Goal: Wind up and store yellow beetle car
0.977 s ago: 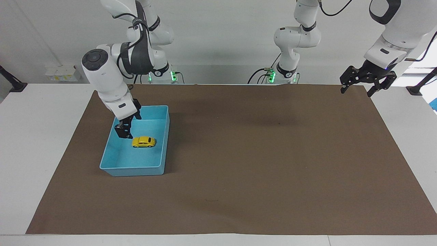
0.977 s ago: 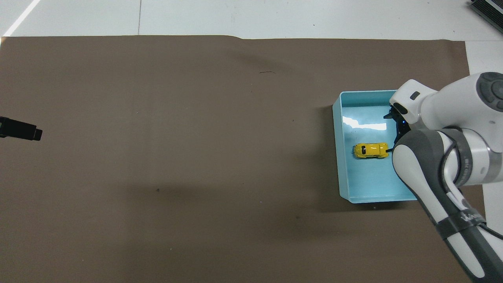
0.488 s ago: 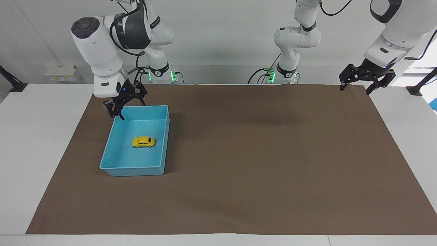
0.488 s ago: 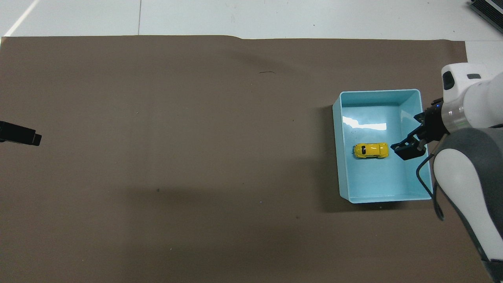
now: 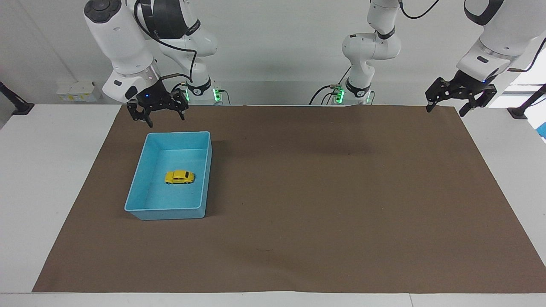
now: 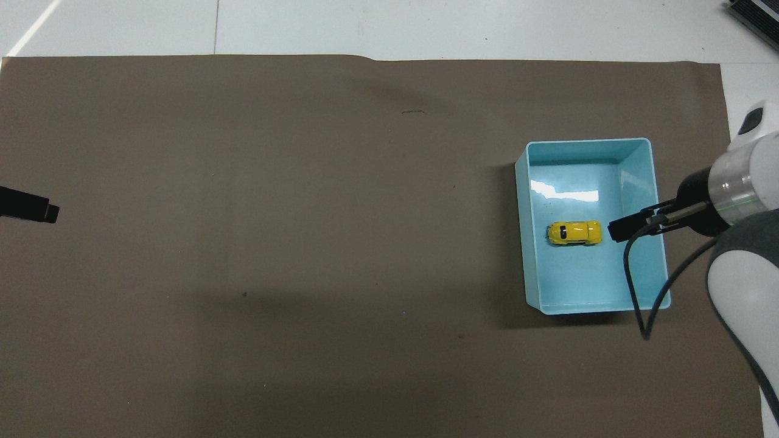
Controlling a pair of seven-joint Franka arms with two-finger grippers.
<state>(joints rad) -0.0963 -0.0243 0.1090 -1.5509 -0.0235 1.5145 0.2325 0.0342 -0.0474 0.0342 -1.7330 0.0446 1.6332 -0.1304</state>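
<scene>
A white counter (image 5: 51, 179) carries a wide brown mat (image 5: 324, 200) that covers most of its top; a pale wall rises past the robots' end, with green lights at the arm bases. Toward the right arm's end of the mat sits a light blue tray (image 5: 206, 170), open-topped. The yellow beetle car (image 5: 179, 177) stands on its wheels on the tray floor, near the middle, touching no wall. Its long axis runs across the tray's short width, in line with the counter's length; which end is its nose I cannot tell. The right pincer (image 5: 158, 114) hangs released, fingers spread, high over the tray. The left pincer (image 5: 460, 102) waits, released too, over the mat at the left arm's end.
</scene>
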